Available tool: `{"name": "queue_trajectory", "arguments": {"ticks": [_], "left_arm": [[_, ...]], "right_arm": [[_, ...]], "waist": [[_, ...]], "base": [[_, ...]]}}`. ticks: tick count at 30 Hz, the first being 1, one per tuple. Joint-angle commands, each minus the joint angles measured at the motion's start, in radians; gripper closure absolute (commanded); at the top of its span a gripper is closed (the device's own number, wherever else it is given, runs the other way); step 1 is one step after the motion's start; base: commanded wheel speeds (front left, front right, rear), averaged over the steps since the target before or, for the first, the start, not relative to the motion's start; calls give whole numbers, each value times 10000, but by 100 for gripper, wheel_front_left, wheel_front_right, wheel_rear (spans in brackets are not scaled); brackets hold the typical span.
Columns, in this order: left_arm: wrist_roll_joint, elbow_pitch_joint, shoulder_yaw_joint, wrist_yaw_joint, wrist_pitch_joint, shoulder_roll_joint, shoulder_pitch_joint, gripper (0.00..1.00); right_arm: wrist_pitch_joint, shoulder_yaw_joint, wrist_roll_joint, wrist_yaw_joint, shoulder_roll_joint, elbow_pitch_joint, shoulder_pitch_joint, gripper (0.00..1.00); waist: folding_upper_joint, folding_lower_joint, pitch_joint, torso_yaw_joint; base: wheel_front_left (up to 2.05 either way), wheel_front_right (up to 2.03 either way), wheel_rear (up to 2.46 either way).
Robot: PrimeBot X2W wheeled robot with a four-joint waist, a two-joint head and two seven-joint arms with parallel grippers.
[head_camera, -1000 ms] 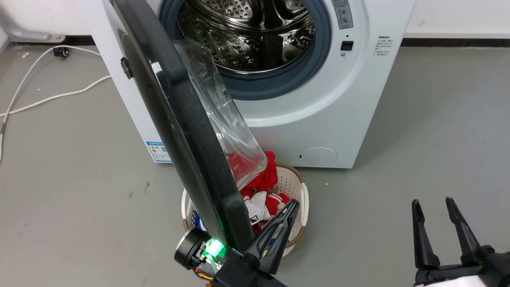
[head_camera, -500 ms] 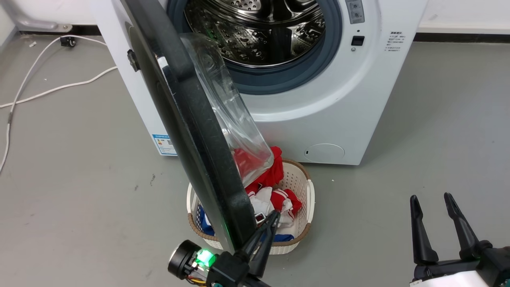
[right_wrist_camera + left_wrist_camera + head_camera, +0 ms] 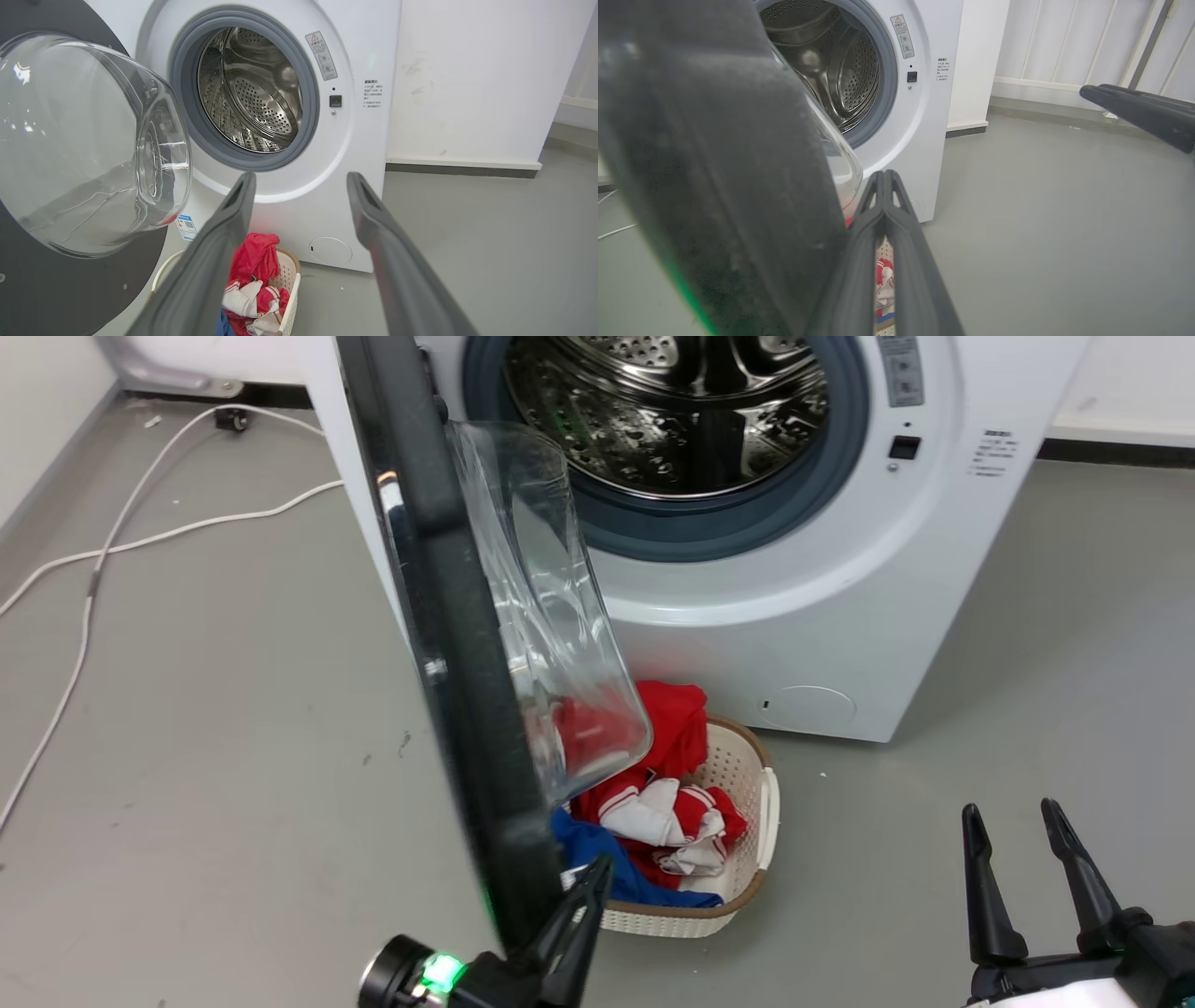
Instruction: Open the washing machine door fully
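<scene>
Grey smooth floor (image 3: pixel 187 709), evenly lit, with a few dark specks and scuffs. White cable (image 3: pixel 101 553) trails across it on the left toward the back wall. Plain white wall (image 3: pixel 467 70), lightly smudged, with a dark baseboard (image 3: pixel 467 171) along the bottom. White vertical-slat panelling (image 3: pixel 1041 42) further off to the right.

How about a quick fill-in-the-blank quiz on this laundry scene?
The left pincer, beside the rim of the washing machine door, is ____.
The right pincer, away from that door, is ____.
The basket of clothes stands on the ____.
Missing words: shut; open; floor.
</scene>
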Motion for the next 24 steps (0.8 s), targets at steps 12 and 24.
{"name": "queue_trajectory", "arguments": {"ticks": [12,24], "left_arm": [[-279,-325,1100,709,35,545,584,100],[-724,-494,2708,1168,33,1235,561,100]], "right_arm": [[-22,-62,-55,-2,24,-21,160,0],[-22,12,-162,-2,24,-107,-76,0]], "waist": [[-1,0,136,836],[-1,0,451,1201]], "base": [[0,0,0],[0,0,0]]}}
